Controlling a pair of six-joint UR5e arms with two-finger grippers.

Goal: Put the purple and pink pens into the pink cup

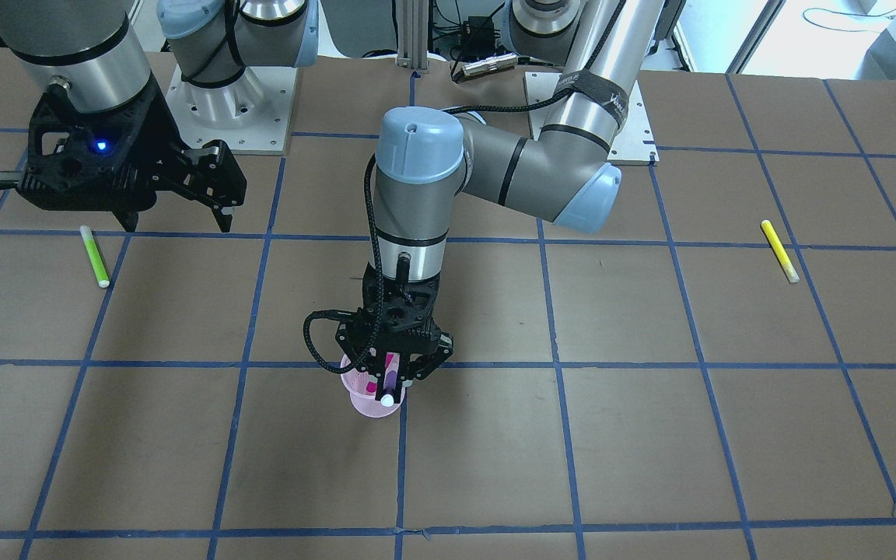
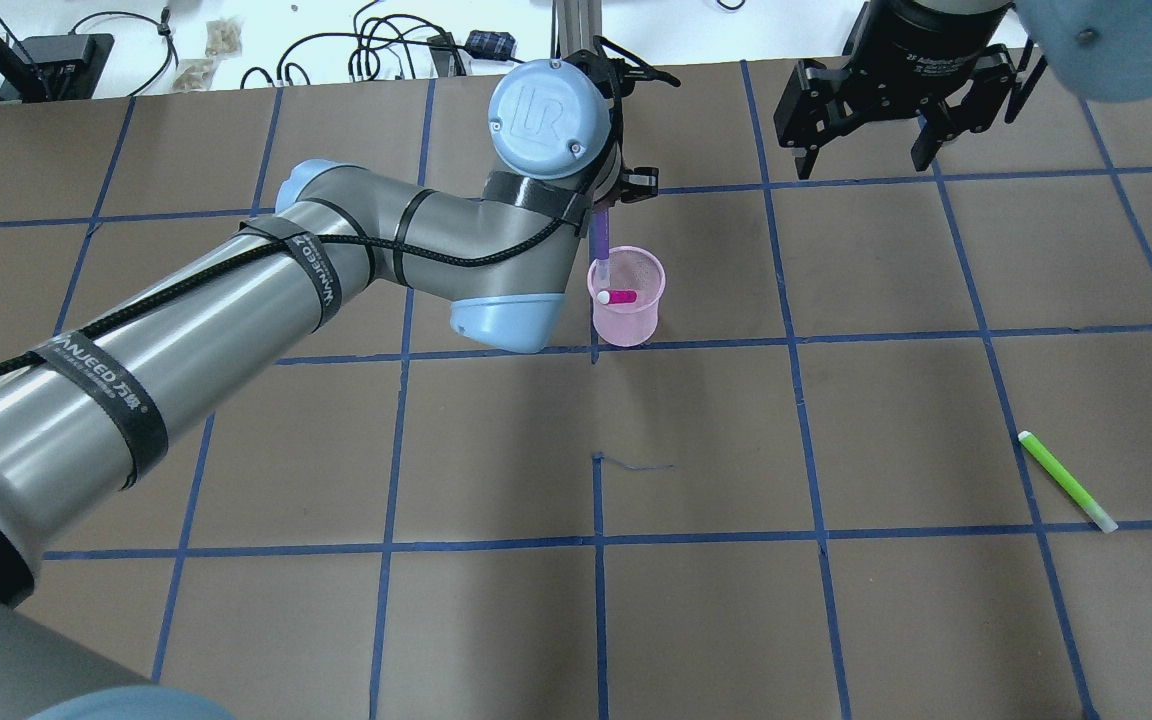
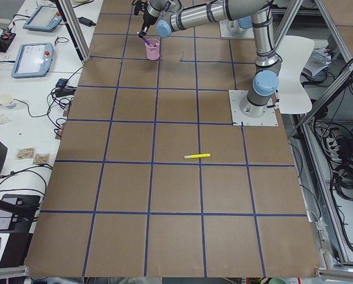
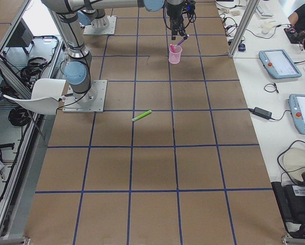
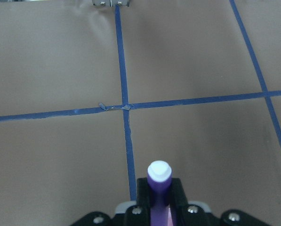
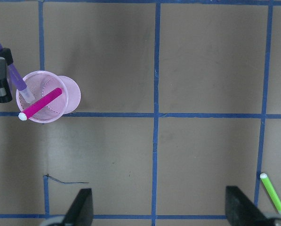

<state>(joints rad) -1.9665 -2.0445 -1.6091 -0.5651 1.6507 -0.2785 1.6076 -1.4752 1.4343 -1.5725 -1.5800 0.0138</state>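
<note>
Table brown, blue tape grid under pink cup; apparently tablets alongside

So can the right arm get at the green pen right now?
Probably yes: the right end effector is open and empty, and the green pen lies flat with nothing between them.

A robotics lab: brown table gridded with blue tape, grey touchscreen teach pendant on the white bench upper right, black cables.
</note>
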